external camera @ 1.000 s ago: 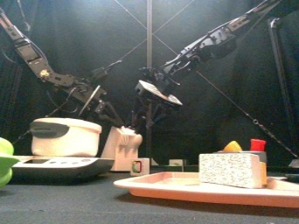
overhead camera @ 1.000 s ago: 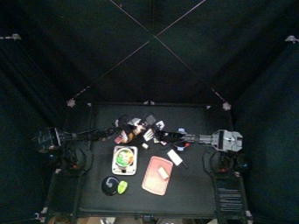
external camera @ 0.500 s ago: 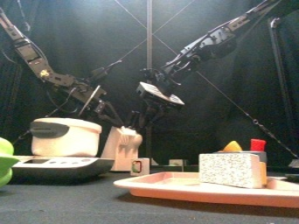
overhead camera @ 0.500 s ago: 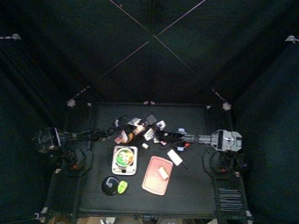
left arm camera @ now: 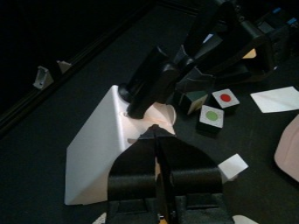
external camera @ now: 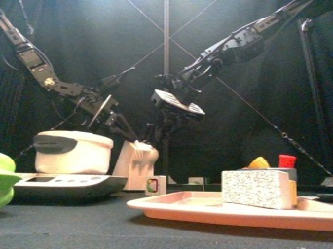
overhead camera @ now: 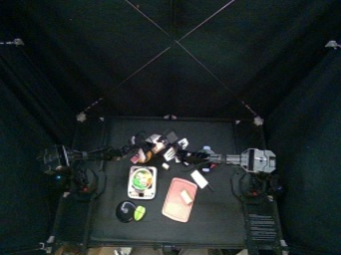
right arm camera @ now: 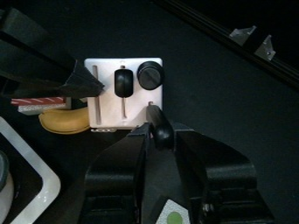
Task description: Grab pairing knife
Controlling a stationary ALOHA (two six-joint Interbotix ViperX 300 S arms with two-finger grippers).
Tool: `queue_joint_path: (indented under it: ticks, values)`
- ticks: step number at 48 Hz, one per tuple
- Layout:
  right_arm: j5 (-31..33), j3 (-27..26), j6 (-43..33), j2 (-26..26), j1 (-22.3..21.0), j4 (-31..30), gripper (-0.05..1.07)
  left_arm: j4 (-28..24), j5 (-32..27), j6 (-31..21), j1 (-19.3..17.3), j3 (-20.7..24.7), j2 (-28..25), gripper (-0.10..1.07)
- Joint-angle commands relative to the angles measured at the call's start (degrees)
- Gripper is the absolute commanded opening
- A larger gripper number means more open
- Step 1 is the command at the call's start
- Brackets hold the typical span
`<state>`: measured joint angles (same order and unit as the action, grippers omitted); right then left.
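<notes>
The right hand has partly closed in the past second: it hangs over the white knife block (right arm camera: 140,96), about half open. Three black knife handles (right arm camera: 121,83) stand upright in it, blades hidden. Which one is the paring knife is unclear. The left hand (left arm camera: 158,140) pinches the block's edge

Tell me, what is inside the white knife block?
Three black knife handles stick up out of the white knife block, one slim and two rounder. Their blades are hidden inside. The right tool hangs just above it. The left tool holds the block's side.
</notes>
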<state>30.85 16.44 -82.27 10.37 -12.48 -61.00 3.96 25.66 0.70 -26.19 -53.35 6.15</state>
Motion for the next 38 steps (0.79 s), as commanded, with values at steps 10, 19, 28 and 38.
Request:
queue_joint_path:
  ticks: [10,19,28,38]
  values:
    - [2.5,-1.3,0.0,-3.3,1.8,-0.2,0.65,0.1,0.1,0.0,-0.4,0.4,0.5,0.29]
    - [2.7,-1.3,0.0,-4.0,2.9,0.0,0.64,0.1,0.2,0.0,-0.4,0.4,0.5,0.29]
    - [2.7,-1.1,0.0,-4.4,3.1,0.1,0.64,0.2,0.1,-0.1,-0.4,0.4,0.5,0.29]
    - [2.8,-0.8,0.0,-4.3,2.8,0.1,0.64,0.1,0.1,0.0,-0.4,0.3,0.5,0.29]
